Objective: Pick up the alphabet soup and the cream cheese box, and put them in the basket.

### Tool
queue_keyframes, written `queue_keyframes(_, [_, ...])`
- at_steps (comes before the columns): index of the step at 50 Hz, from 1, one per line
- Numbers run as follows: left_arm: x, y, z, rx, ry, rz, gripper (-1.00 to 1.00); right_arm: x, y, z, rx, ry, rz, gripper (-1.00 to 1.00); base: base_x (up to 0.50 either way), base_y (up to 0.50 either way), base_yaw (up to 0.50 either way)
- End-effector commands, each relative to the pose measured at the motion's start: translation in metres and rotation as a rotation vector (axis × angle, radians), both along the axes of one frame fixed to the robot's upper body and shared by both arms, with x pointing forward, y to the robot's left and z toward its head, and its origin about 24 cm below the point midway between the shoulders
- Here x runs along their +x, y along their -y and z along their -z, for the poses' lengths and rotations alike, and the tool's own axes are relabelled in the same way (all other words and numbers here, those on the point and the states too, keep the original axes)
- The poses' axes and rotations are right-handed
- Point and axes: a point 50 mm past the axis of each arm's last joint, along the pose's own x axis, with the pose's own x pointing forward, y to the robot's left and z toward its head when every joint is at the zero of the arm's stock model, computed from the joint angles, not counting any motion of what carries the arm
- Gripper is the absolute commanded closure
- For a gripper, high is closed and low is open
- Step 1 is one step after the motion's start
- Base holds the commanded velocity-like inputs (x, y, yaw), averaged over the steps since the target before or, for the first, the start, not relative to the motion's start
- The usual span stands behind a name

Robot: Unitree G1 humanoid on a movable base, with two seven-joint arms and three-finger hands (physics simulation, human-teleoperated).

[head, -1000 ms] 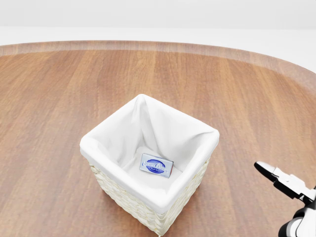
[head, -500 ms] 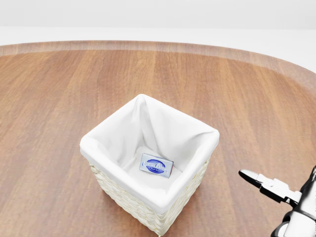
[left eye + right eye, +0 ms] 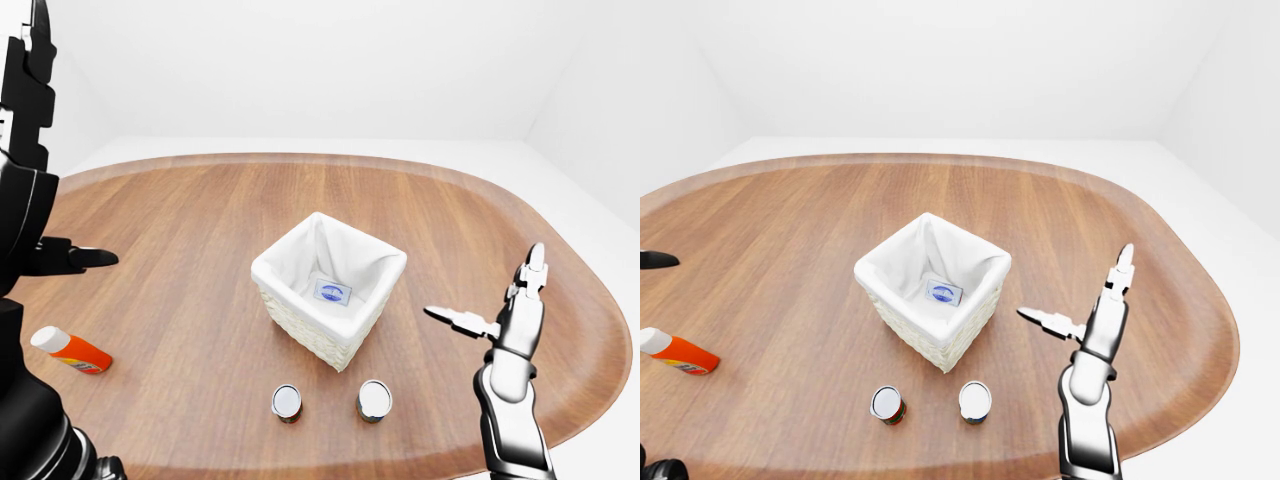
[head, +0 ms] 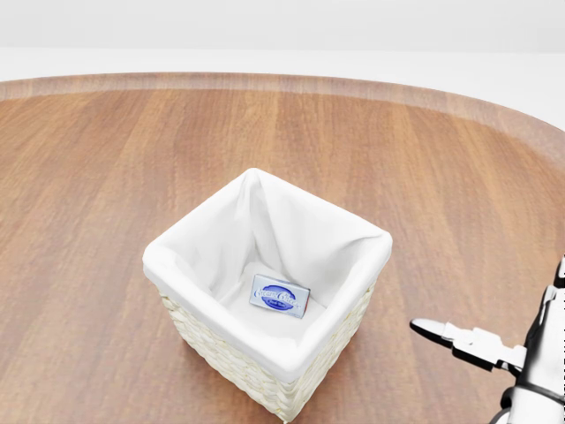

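Observation:
The white-lined wicker basket [image 3: 290, 315] stands mid-table. The cream cheese box [image 4: 279, 295], white with a blue oval label, lies flat on its floor. Two silver-topped cans stand below the basket in the eye views: one with a red side [image 3: 886, 404], one beside it [image 3: 974, 401]. The labels are too small to tell which is the alphabet soup. My right hand [image 3: 485, 285] is open to the right of the basket, above the table, fingers spread and holding nothing. My left hand [image 3: 70, 258] is a black shape at the left edge with one finger stretched out, well away from the cans.
An orange bottle with a white cap [image 3: 70, 350] lies on the table at the left. The oval wooden table [image 3: 200, 210] has its rounded edge close below the cans and to the right of my right arm.
In the head view my right hand has moved left and down, closer to the basket's right side. Basket and cream cheese box have not moved.

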Motion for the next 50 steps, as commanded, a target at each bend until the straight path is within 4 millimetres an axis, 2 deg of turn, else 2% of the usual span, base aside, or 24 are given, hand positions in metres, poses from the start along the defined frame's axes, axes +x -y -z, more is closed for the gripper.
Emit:
queue_keyframes(1, [-0.003, -0.002, -0.003, 0.017, 0.007, -0.036, -1.0, 0.0, -0.004, 0.001, -0.022, -0.03, -0.043, -1.0, 0.0, 0.0, 0.0])
queue_keyframes(2, [-0.002, -0.002, -0.003, 0.016, 0.006, -0.038, -1.0, 0.0, -0.004, 0.001, -0.024, -0.029, -0.043, -1.0, 0.0, 0.0, 0.0])
queue_keyframes(3, [-0.001, -0.002, -0.001, 0.013, -0.011, -0.036, -1.0, -0.001, -0.007, 0.002, 0.026, -0.012, -0.114, -1.0, 0.0, 0.0, 0.0])
queue_keyframes(12, [0.0, -0.004, 0.001, 0.004, -0.007, -0.041, -1.0, -0.005, 0.004, 0.022, 0.009, -0.111, -0.091, -1.0, 0.0, 0.0, 0.0])
queue_keyframes(19, [0.0, -0.003, 0.0, 0.008, -0.012, -0.04, -1.0, -0.006, -0.013, 0.043, -0.06, -0.254, -0.254, -1.0, 0.0, 0.0, 0.0])
queue_keyframes(25, [0.002, -0.003, 0.002, -0.004, -0.017, -0.033, -1.0, -0.005, -0.015, 0.044, -0.028, -0.25, -0.271, -1.0, 0.0, 0.0, 0.0])
queue_keyframes(27, [0.002, -0.003, 0.003, -0.003, -0.022, -0.032, -1.0, -0.009, -0.017, 0.038, -0.005, -0.225, -0.311, -1.0, 0.0, 0.0, 0.0])
queue_keyframes(39, [0.004, -0.003, 0.004, -0.009, -0.029, -0.033, -1.0, -0.018, -0.016, 0.04, -0.077, -0.281, -0.357, -1.0, 0.0, 0.0, 0.0])
queue_keyframes(44, [0.003, -0.003, 0.004, -0.008, -0.029, -0.033, -1.0, -0.019, -0.018, 0.043, -0.078, -0.3, -0.374, -1.0, 0.0, 0.0, 0.0])
queue_keyframes(50, [0.004, -0.004, 0.006, -0.017, -0.029, -0.03, -1.0, -0.021, -0.023, 0.057, -0.08, -0.371, -0.412, -1.0, 0.0, 0.0, 0.0])
